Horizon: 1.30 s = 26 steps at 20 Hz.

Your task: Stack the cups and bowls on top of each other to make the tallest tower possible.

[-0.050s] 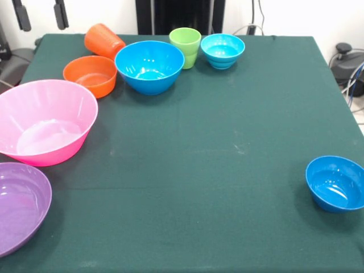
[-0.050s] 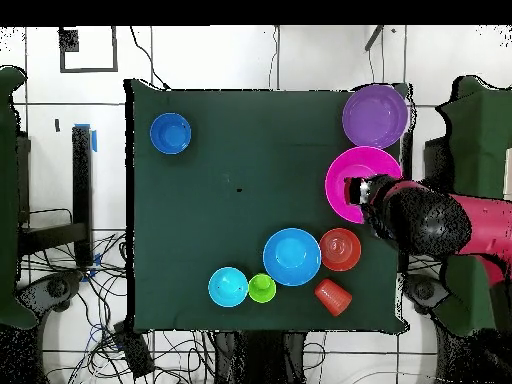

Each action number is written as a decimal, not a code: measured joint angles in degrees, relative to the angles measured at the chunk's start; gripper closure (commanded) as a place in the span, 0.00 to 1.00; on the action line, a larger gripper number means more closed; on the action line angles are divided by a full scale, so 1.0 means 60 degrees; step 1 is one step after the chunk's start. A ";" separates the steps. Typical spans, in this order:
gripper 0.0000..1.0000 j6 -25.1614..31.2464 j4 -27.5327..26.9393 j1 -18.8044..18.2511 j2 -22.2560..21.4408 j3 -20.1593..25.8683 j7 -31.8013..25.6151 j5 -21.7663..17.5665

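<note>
Every bowl stands alone on the green cloth. The huge pink bowl and the purple bowl are at the left of the front view. Behind them sit the orange bowl, the medium blue bowl and the cyan bowl. The dark blue bowl is alone, far from the others. The orange cup lies on its side; the green cup is upright. My gripper hangs open above the pink bowl's rim, holding nothing.
The green cloth covers the whole table. The red and black arm reaches in over the table edge beside the pink bowl. Cables and dark gear lie off the table's sides.
</note>
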 measured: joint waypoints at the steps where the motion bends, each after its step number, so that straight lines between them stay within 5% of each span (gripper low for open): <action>1: 0.00 -0.0054 0.0001 0.0036 0.0033 0.0001 0.0000 -0.0111; 13: 0.00 -0.0833 -0.0002 0.0174 0.0841 0.0001 0.0000 -0.1237; 26: 0.00 -0.0833 -0.0003 0.0080 0.1590 0.0092 0.0000 -0.1326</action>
